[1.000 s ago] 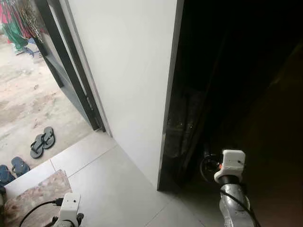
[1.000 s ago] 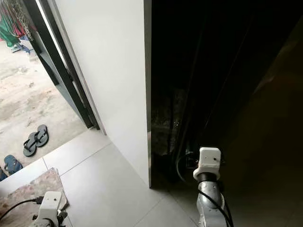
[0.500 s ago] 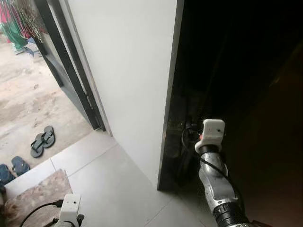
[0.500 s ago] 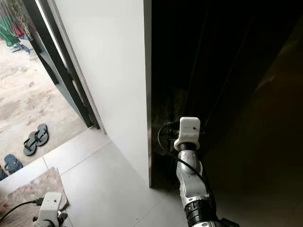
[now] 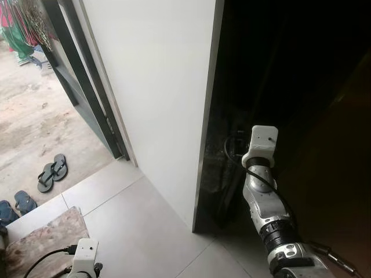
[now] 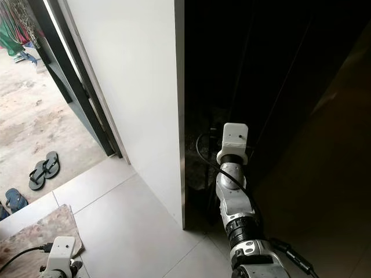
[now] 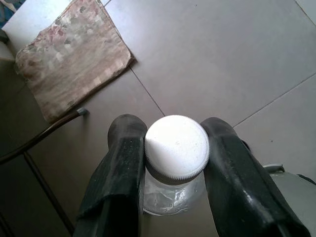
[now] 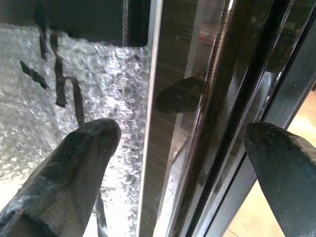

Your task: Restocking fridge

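Observation:
My left gripper (image 7: 175,144) hangs low at my left side, shut on a clear bottle with a white screw cap (image 7: 177,146); its fingers (image 7: 123,163) press the bottle's neck from both sides. My right arm (image 5: 259,191) reaches forward into the dark fridge front (image 5: 278,69), just past the white wall's edge. In the right wrist view the right gripper (image 8: 180,133) is open, its fingers (image 8: 84,158) standing either side of a dark glossy vertical door edge (image 8: 207,113), not touching it. Bubble wrap (image 8: 98,84) covers the fridge's side.
A white wall panel (image 5: 156,87) stands directly left of the fridge. Further left an open doorway with a dark frame (image 5: 87,92) leads to bare ground with sandals (image 5: 52,172). A patterned mat (image 5: 46,234) lies on the grey floor tiles (image 7: 222,59).
My right arm has risen and stretched forward, bringing its gripper up to the fridge's dark door edge. The left arm with the bottle has stayed where it was.

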Tool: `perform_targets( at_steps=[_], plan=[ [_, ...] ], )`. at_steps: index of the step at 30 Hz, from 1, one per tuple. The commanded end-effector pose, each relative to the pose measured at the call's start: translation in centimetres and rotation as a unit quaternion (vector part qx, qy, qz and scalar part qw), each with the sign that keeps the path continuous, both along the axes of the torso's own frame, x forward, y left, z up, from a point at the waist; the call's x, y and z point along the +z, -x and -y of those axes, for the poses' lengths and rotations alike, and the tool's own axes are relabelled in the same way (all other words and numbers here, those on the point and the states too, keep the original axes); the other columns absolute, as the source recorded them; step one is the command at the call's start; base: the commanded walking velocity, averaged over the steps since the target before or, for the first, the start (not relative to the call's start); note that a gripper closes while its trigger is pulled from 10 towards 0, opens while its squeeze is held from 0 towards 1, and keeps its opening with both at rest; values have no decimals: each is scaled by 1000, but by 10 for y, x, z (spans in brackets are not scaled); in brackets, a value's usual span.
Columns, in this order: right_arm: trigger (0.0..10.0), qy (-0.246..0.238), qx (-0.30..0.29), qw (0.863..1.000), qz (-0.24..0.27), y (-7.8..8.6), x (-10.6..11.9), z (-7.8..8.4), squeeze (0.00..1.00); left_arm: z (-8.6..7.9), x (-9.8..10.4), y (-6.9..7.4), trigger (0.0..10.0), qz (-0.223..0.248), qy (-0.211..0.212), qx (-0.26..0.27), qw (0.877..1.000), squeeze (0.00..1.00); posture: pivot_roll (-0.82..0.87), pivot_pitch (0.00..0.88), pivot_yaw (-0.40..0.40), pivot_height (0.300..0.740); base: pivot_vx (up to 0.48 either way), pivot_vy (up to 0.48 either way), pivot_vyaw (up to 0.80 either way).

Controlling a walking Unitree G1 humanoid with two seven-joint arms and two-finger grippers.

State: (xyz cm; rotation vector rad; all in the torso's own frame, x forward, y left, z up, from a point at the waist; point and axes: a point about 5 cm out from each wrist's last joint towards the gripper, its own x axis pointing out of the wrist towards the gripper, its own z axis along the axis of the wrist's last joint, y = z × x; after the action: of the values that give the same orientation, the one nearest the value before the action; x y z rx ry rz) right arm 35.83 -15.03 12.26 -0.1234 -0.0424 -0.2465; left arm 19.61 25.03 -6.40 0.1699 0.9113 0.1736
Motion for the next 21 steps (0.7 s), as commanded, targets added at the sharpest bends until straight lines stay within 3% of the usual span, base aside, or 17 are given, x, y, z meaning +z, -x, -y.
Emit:
perform_targets(
  at_steps=[1,9,19,21],
  plan=[
    [10000,-2,-6,1000,10,-5,8,2,0,-2,-2,5,10000,-6,-1,11,1000,0,23,74,32,740,0,0,0],
    [10000,2,-10,1000,13,-11,13,1,0,-2,-3,7,10000,-7,0,12,1000,0,24,76,33,740,0,0,0],
    [10000,6,-48,998,29,-17,24,17,0,-2,-4,8,10000,-9,-1,11,1000,0,28,76,35,740,0,0,0],
    [10000,5,-74,997,33,-15,24,29,0,-2,-4,8,10000,-9,-1,10,1000,0,28,78,37,740,0,0,0]
  ],
)
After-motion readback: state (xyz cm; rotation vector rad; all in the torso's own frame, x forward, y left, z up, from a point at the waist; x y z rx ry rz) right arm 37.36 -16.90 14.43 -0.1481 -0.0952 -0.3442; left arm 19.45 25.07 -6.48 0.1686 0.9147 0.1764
